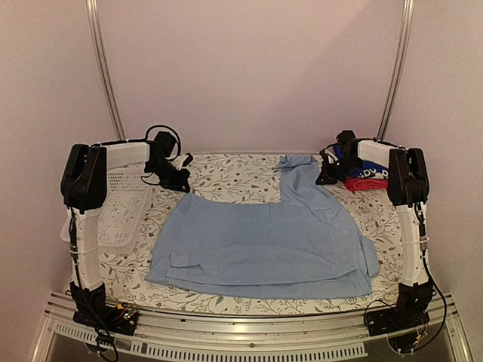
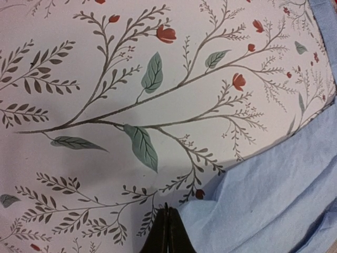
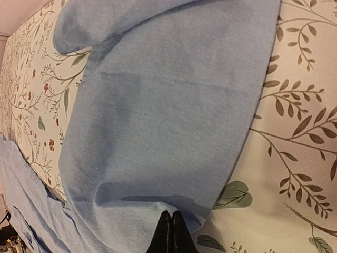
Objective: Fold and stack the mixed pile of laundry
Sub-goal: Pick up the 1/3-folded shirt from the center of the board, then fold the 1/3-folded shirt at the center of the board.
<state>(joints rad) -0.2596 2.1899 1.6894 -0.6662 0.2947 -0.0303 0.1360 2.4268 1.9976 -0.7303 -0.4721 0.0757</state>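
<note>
A large light-blue collared shirt (image 1: pixel 264 241) lies spread flat across the floral table cover (image 1: pixel 234 177), one sleeve reaching toward the back right. My left gripper (image 1: pixel 179 183) is down at the shirt's back-left corner. In the left wrist view its jaws (image 2: pixel 167 208) are shut, with the corner of the cloth (image 2: pixel 274 200) drawn up to the tip. My right gripper (image 1: pixel 327 179) is at the sleeve. In the right wrist view it (image 3: pixel 171 213) is shut on a raised pucker of the light-blue cloth (image 3: pixel 168 105). A folded royal-blue shirt (image 1: pixel 370 175) lies on a red-pink garment (image 1: pixel 366 185) at the back right.
A white perforated basket (image 1: pixel 121 211) stands at the left edge under the left arm. Two slanted metal poles rise behind the table. The metal rail with the arm bases runs along the near edge.
</note>
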